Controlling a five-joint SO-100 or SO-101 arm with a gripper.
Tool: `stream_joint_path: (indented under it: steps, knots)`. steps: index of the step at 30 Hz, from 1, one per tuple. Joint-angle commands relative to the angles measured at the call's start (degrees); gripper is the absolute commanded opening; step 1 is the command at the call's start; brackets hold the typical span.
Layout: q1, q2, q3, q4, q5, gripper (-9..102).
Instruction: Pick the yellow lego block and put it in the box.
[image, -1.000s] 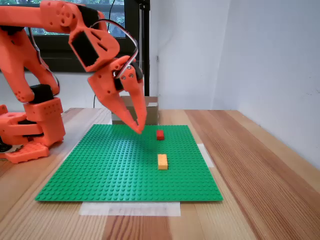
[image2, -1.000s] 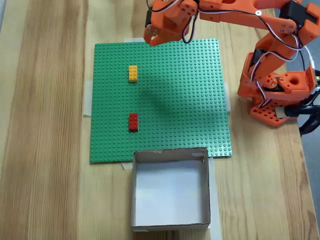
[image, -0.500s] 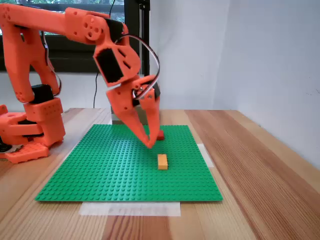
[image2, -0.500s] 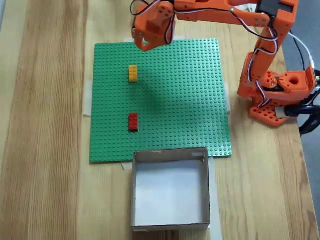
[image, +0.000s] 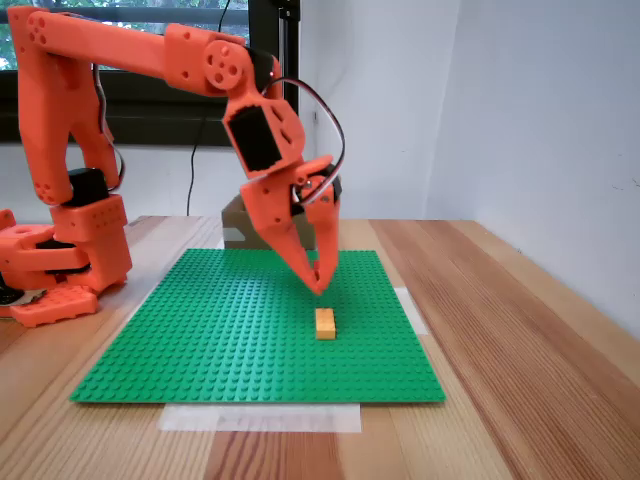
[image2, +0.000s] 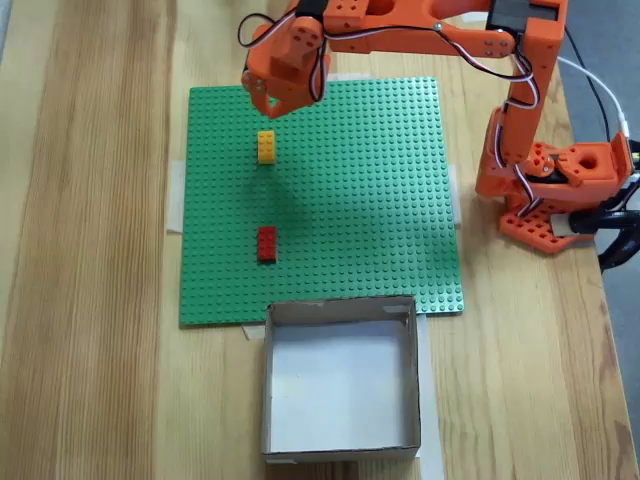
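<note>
In a fixed view from the front, my gripper (image: 319, 285) hangs with its tips pointing down, above the yellow lego block (image: 325, 323) and a little to the near side of it, not touching it. The fingers stand close at the tips; I cannot tell if a gap is between them. The block lies flat on the green baseplate (image: 200, 340), right of its middle. I think I hold the tips low so that only a short drop is needed.

In a fixed view from above, my gripper (image2: 268, 100) is near the top edge of the baseplate (image2: 380, 200), just beside the yellow lego block (image2: 266, 147). A red block (image2: 266, 244) lies between this one and the box (image2: 340, 385), which is open and waits at the bottom edge of the plate.
</note>
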Motion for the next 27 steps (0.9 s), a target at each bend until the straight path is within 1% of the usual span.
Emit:
stream_joint_path:
  steps: [1,16,22,27]
  knots:
    - [-0.4,0.4,-2.4,0.5,0.5,0]
    - [-0.2,-1.6,-3.3,0.1,1.1,-1]
    - [0.1,-3.3,-4.1,1.0,-0.2,-1]
    - [0.1,-4.4,-4.5,1.4,-3.1,-1]
